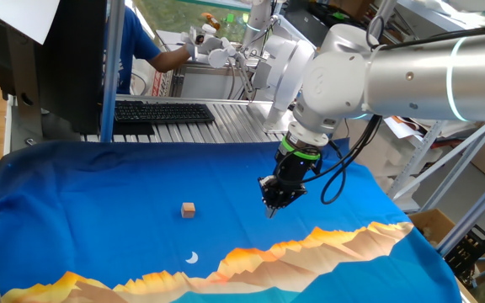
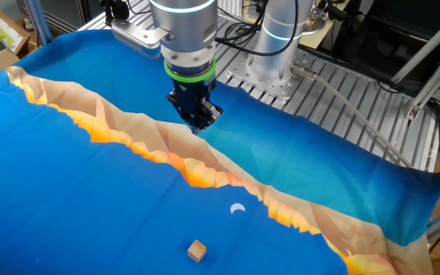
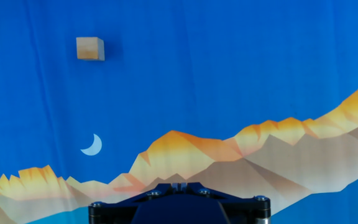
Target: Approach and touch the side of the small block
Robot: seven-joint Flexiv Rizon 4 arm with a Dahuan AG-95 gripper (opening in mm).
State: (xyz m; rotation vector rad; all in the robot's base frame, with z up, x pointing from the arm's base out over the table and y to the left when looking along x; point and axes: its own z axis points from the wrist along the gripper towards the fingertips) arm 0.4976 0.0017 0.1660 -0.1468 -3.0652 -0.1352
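Note:
The small block (image 1: 189, 209) is a tiny light-brown wooden cube lying on the blue cloth. It also shows in the other fixed view (image 2: 197, 250) and at the upper left of the hand view (image 3: 90, 48). My black gripper (image 1: 269, 206) hangs high above the cloth, well to the right of the block and apart from it. In the other fixed view the gripper (image 2: 198, 126) is over the orange mountain print. Its fingertips (image 3: 179, 185) stand together with nothing between them.
A small white crescent mark (image 1: 192, 257) is printed on the cloth in front of the block, and shows in the hand view (image 3: 92, 145) too. A keyboard (image 1: 162, 111) and metal rails lie behind the cloth. A person's arm (image 1: 154, 52) is at the back.

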